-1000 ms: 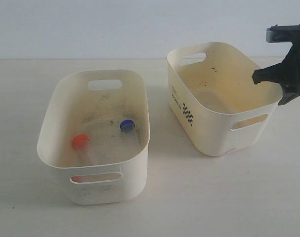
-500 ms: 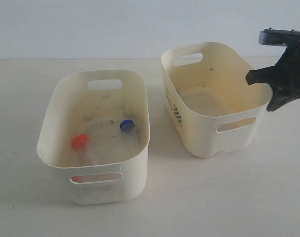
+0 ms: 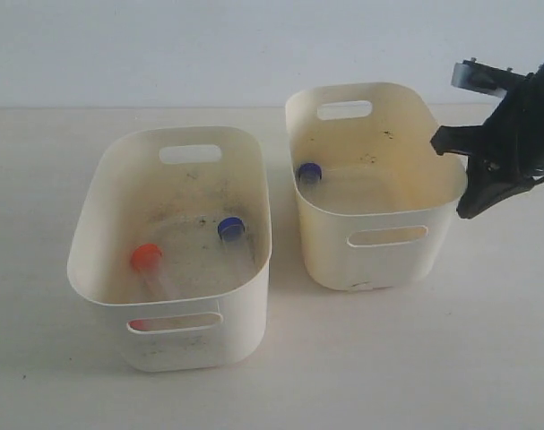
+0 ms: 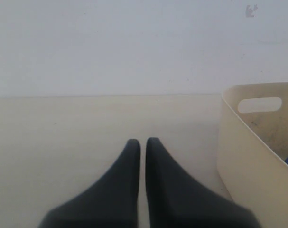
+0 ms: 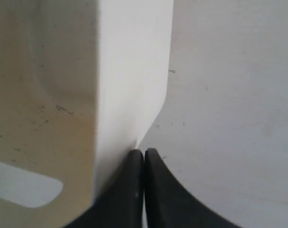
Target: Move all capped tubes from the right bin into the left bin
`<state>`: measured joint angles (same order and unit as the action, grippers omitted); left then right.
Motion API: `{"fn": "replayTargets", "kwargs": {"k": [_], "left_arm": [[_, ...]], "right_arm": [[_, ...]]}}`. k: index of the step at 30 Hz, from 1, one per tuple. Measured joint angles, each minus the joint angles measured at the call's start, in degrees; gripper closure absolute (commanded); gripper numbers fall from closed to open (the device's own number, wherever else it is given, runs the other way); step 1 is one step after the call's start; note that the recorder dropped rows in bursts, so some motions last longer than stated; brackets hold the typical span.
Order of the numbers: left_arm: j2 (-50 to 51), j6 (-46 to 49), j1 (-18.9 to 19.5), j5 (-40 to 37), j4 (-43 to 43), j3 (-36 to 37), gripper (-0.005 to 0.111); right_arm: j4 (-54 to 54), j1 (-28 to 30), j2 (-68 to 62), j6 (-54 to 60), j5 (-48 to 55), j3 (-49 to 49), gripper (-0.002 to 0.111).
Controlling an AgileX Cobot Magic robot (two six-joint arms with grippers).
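The right bin [image 3: 379, 242] stands at the right, its checkered print turned out of sight. A blue-capped tube [image 3: 308, 172] lies against its left inner wall. The left bin [image 3: 177, 336] holds an orange-capped tube [image 3: 146, 257] and a blue-capped tube [image 3: 230, 228]. My right gripper [image 3: 466, 211] is shut and empty, pressed against the right bin's outer right wall [image 5: 129, 80]; in the right wrist view the gripper [image 5: 144, 152] touches that wall's lower corner. My left gripper [image 4: 142, 141] is shut and empty, high over the table beside the left bin [image 4: 250, 156]. It does not show in the exterior view.
Pale tabletop [image 3: 388, 358] surrounds both bins, and a plain light wall [image 3: 209, 45] stands behind them. A narrow gap [image 3: 280, 224] separates the two bins.
The right bin has turned and slid left toward the left bin, hiding its checkered print and revealing a blue-capped tube. My right gripper moved left and down along its wall.
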<state>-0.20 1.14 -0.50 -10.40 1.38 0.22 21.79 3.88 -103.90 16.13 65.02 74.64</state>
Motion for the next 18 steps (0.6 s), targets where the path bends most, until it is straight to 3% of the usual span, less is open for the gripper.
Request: {"fn": "replayTargets", "kwargs": {"k": [4, 9, 11, 13, 15, 18], "left_arm": [[0.0, 0.0, 0.0, 0.0, 0.0, 0.0, 0.103], [0.0, 0.0, 0.0, 0.0, 0.0, 0.0, 0.103], [0.0, 0.0, 0.0, 0.0, 0.0, 0.0, 0.103], [0.0, 0.0, 0.0, 0.0, 0.0, 0.0, 0.103], [0.0, 0.0, 0.0, 0.0, 0.0, 0.0, 0.103], [0.0, 0.0, 0.0, 0.0, 0.0, 0.0, 0.103]], "right_arm": [[-0.2, 0.0, 1.6, 0.7, 0.8, -0.1, 0.108], [-2.1, 0.0, 10.3, -3.4, -5.9, -0.3, 0.108], [4.4, -0.7, 14.9, -2.8, -11.1, -0.3, 0.108], [17.0, -5.8, 16.2, -0.6, -17.9, -0.3, 0.108], [21.5, -10.7, 12.2, 0.1, -21.8, 0.1, 0.108], [24.2, -13.6, 3.4, 0.2, -22.8, 1.3, 0.108]]}}
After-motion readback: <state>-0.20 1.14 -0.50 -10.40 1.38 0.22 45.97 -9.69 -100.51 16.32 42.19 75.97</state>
